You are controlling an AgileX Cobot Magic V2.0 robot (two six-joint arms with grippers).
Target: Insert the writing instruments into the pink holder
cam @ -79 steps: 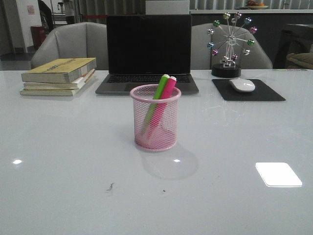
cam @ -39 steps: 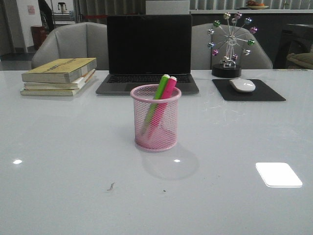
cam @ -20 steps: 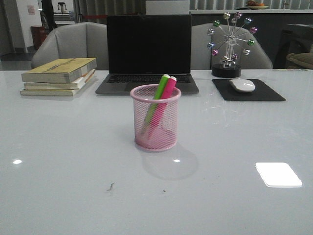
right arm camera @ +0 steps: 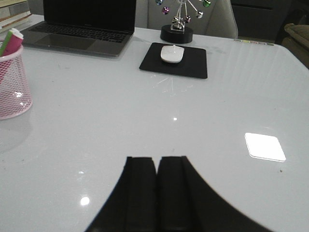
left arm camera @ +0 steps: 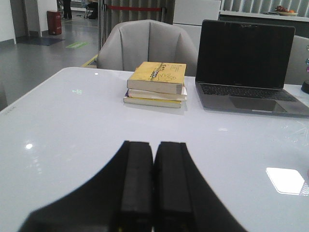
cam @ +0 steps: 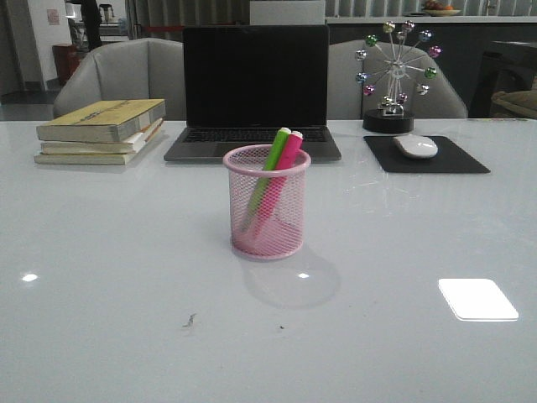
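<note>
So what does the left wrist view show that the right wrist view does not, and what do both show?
Only the left wrist view shows the stack of books whole and the shut left claw.

Only the right wrist view shows the pink holder with the green marker and pink marker inside, the mouse on its black pad, and the shut right claw.

Both show the laptop and the white table.
</note>
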